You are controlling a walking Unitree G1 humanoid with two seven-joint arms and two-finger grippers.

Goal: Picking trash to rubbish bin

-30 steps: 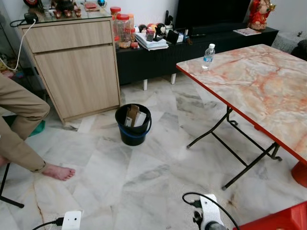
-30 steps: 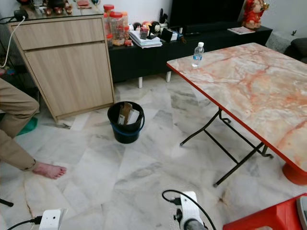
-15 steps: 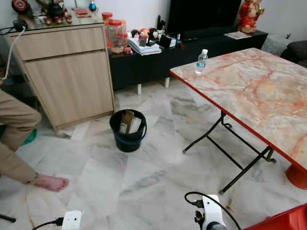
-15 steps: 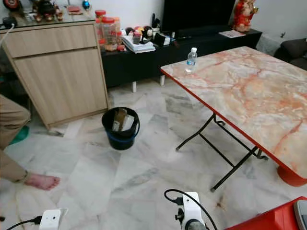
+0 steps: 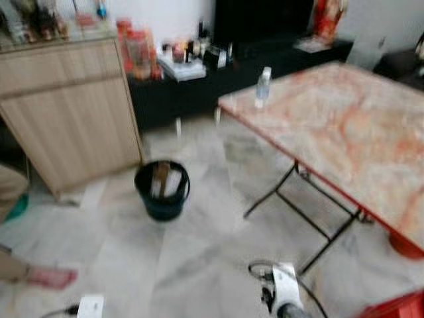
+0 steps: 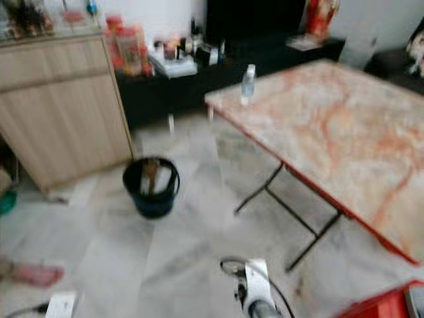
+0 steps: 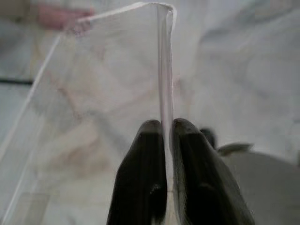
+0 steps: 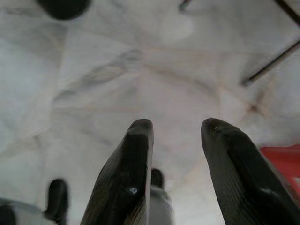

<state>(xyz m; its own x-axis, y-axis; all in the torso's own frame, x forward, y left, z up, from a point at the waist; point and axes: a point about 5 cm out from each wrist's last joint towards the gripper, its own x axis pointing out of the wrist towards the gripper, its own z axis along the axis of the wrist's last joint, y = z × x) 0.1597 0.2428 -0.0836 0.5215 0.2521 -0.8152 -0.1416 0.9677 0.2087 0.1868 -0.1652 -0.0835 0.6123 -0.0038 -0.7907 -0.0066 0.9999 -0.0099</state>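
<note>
Marble floor (image 5: 199, 245), bin (image 5: 161, 190), left gripper (image 7: 167, 140) pinching clear plastic (image 7: 93, 93)

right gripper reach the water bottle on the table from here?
Probably not yet. The water bottle stands at the far corner of the marble table, while the right gripper hangs open, low over the floor, well short of it. Nothing blocks the way; the robot must walk closer.

A living room in a home, seen through motion blur.

Pale marble floor tiles (image 5: 199, 245) run under a folding tabletop (image 5: 338, 126) with an orange marbled surface. A wooden sideboard (image 5: 66, 112) stands beside a low black TV unit (image 5: 199, 86) carrying a dark screen (image 5: 262, 20), jars (image 5: 132, 50) and stacked papers (image 5: 180, 67). A person's bare foot (image 5: 50, 276) rests on the floor near a black bin (image 5: 161, 191).
</note>
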